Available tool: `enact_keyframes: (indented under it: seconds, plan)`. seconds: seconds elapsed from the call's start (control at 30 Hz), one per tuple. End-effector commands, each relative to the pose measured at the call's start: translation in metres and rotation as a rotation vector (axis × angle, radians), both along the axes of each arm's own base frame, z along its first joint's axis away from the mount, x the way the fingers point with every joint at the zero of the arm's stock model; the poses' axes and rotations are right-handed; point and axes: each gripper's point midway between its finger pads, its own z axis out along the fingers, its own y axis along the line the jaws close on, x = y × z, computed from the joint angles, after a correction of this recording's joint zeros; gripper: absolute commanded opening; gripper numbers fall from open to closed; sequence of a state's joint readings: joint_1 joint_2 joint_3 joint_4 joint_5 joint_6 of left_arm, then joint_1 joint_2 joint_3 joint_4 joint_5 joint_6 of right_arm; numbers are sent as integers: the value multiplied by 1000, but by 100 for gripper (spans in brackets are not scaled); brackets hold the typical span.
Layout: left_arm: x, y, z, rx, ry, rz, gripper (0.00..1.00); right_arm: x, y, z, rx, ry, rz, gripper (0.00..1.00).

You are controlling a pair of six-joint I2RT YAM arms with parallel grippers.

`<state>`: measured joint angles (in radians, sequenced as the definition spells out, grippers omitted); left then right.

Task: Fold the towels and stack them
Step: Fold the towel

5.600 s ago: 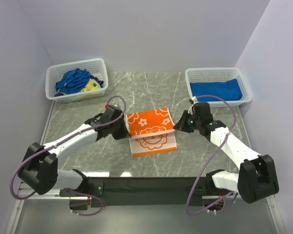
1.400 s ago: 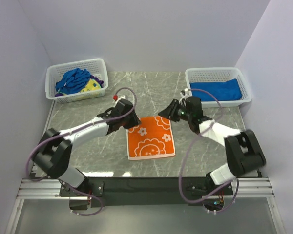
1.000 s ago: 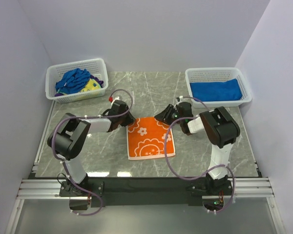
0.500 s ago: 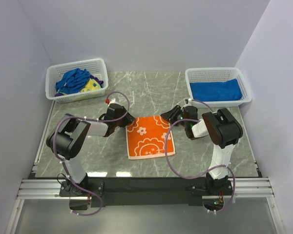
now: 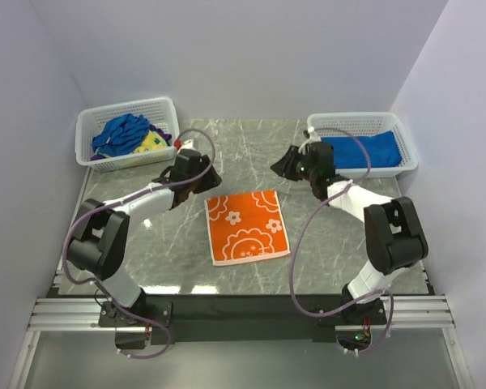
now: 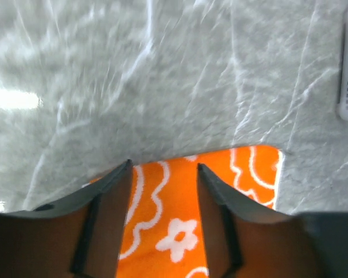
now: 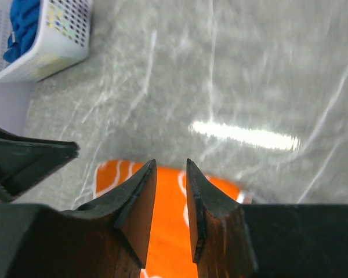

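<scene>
An orange towel (image 5: 247, 227) with white flower outlines lies folded flat on the middle of the marble table. My left gripper (image 5: 206, 176) hovers just beyond its far left corner. Its jaws are open and hold nothing, and the orange towel (image 6: 173, 231) shows below them. My right gripper (image 5: 282, 166) hangs beyond the far right corner. Its jaws stand narrowly apart and are empty, with the orange towel (image 7: 168, 231) beneath. A blue towel (image 5: 358, 150) lies folded in the right basket. A crumpled blue towel (image 5: 121, 132) and a yellow towel (image 5: 150, 143) sit in the left basket.
The left white mesh basket (image 5: 85, 121) stands at the table's far left corner, the right basket (image 5: 352, 118) at the far right. Pale walls close in the back and sides. The arm bases sit along the near edge.
Both grippers have moved away from the towel's far corners. The left jaws have spread wider. The orange towel has settled flat.
</scene>
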<state>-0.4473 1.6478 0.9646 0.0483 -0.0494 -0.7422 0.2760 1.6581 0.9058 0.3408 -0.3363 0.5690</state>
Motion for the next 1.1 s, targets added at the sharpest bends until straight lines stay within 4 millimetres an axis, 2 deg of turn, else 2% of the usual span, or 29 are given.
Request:
enact_keyframes:
  seconds: [0.0, 0.03, 0.07, 0.1, 0.13, 0.17, 0.2, 0.23, 0.27, 0.3, 0.37, 0.43, 0.47, 0.53, 0.57, 0.63, 0.67, 0.73, 0.77, 0.83, 0.87, 1.07]
  plan:
    - [1, 17, 41, 124, -34, -17, 57, -14, -21, -1, -274, 25, 122, 35]
    - [1, 19, 43, 156, -36, -37, 63, -8, -20, 12, -300, -2, 149, 35]
    - [-3, 20, 44, 178, -21, -55, 67, -8, -21, 7, -365, -9, 213, 37]
    - [-4, 23, 51, 208, -1, -66, 72, -10, -22, 13, -405, 20, 251, 38]
    - [-7, 25, 52, 245, 8, -98, 85, -11, -25, 11, -439, 31, 284, 42]
    - [-8, 27, 56, 268, 12, -112, 91, -11, -28, 2, -497, 36, 342, 51]
    - [-5, 28, 69, 283, -8, -122, 94, -19, -31, -5, -524, 80, 379, 53]
    - [-12, 35, 67, 340, 17, -155, 98, -14, -30, 2, -540, 62, 399, 53]
    - [-13, 37, 72, 364, 16, -169, 98, -14, -31, -6, -567, 69, 440, 54]
    - [-11, 40, 83, 385, -1, -175, 98, -14, -29, -4, -571, 77, 468, 54]
    - [-15, 49, 86, 459, -7, -211, 99, -13, -29, -18, -597, 99, 528, 53]
    - [-19, 55, 87, 495, -22, -240, 99, -13, -27, -20, -605, 112, 579, 52]
    - [-19, 56, 87, 495, -31, -243, 100, -13, -27, -30, -620, 118, 624, 52]
    - [-26, 57, 80, 491, -27, -268, 99, -14, -23, -32, -618, 121, 680, 51]
    - [-29, 55, 73, 484, -19, -286, 99, -20, -24, -42, -627, 148, 739, 51]
    - [-31, 54, 65, 486, -6, -302, 100, -15, -20, -39, -634, 129, 778, 51]
    - [-32, 55, 62, 496, -1, -302, 99, -16, -16, -45, -644, 130, 819, 51]
    - [-32, 60, 54, 521, 17, -298, 100, -17, -12, -42, -648, 135, 856, 51]
    - [-32, 64, 49, 542, 26, -283, 100, -18, -9, -48, -651, 141, 885, 51]
    - [-30, 66, 45, 556, 25, -277, 99, -19, -5, -50, -659, 155, 911, 51]
    - [-29, 67, 44, 561, 29, -278, 99, -22, -4, -58, -665, 179, 929, 51]
    - [-27, 71, 42, 581, 34, -258, 99, -17, 2, -75, -708, 209, 956, 51]
